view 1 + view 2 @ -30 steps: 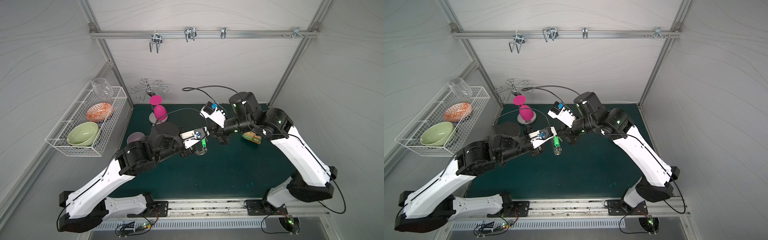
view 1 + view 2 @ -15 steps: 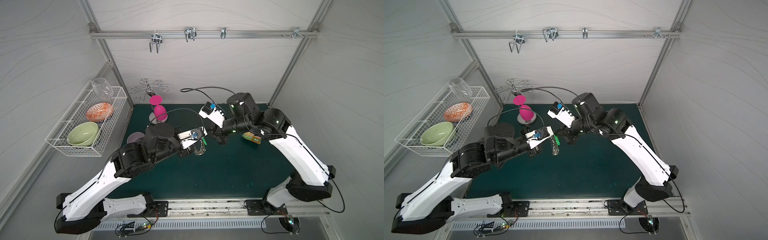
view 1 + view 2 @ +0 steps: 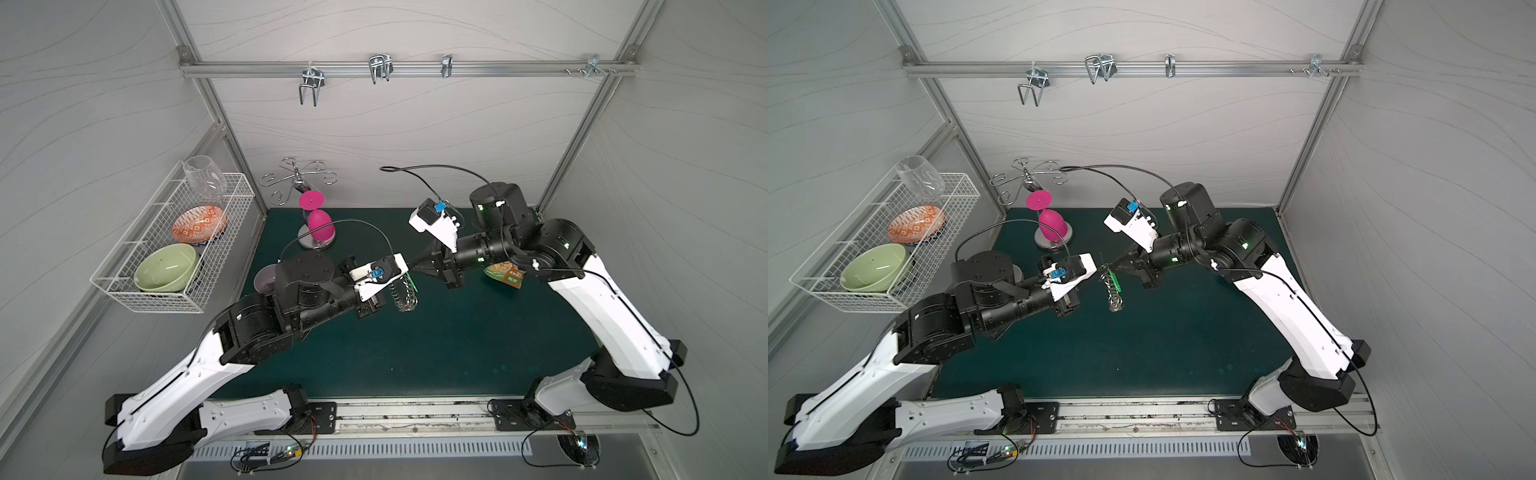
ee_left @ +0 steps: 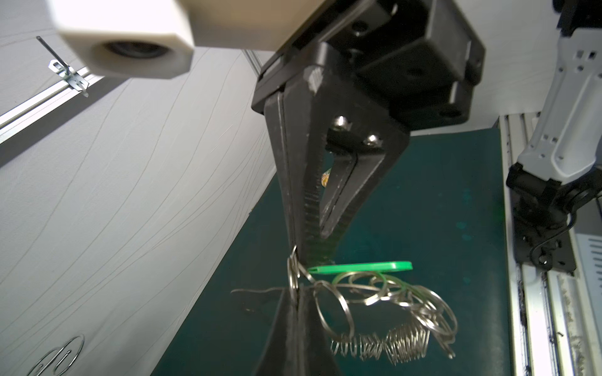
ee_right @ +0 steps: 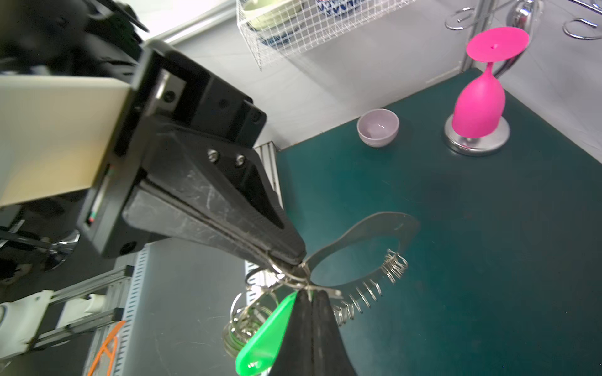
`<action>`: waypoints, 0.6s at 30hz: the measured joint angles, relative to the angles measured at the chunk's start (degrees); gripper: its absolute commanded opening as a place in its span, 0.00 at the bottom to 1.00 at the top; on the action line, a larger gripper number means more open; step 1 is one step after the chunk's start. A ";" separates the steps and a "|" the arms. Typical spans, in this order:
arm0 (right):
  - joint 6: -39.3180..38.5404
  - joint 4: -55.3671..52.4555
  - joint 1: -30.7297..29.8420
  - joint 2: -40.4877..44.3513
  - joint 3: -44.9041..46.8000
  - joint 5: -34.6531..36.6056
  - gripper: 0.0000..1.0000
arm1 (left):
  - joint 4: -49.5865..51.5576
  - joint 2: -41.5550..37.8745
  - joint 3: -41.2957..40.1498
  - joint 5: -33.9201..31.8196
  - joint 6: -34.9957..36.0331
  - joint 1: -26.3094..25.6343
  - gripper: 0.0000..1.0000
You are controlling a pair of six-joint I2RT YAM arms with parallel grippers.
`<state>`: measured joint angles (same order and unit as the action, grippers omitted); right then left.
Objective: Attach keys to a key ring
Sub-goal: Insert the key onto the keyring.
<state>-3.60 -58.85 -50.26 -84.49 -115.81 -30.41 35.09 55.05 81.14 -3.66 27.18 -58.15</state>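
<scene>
Right wrist view: left gripper [image 5: 294, 260] pinches key ring [image 5: 374, 224]; right gripper [image 5: 309, 294] pinches key [image 5: 267, 335] at its loop. Threading step, probably. Next needs fine alignment.

The left claw [image 5: 294, 258] and right claw [image 4: 317, 254] meet tip to tip above the middle of the surface [image 3: 415, 357]. The key ring [image 3: 405, 297] and green key [image 3: 411, 286] dangle there, so that gap is blocked. Seen from centre in both top views, 5 through 7 o'clock lies bare and open. A pink goblet [image 3: 319, 224] stands at 11. A lilac bowl [image 3: 262, 277] sits at 9 under the left arm, and a snack packet [image 3: 505, 277] lies at 3 under the right arm.
</scene>
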 measured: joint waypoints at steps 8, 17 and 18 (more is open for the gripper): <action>2.14 1.95 1.64 0.15 -0.37 -7.72 0.00 | -3.50 -1.99 -0.98 3.30 -6.43 0.00 0.00; 3.91 3.32 2.51 1.42 -0.37 -10.82 0.00 | -7.85 -3.17 -2.78 5.66 -12.76 -0.04 0.00; 4.20 3.52 2.58 1.55 -0.37 -11.06 0.00 | -8.35 -3.23 -2.91 5.95 -13.42 -0.04 0.00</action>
<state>0.60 -55.33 -47.68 -82.94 -116.18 -41.47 26.74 51.81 78.24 2.28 13.76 -58.19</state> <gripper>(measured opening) 0.042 0.040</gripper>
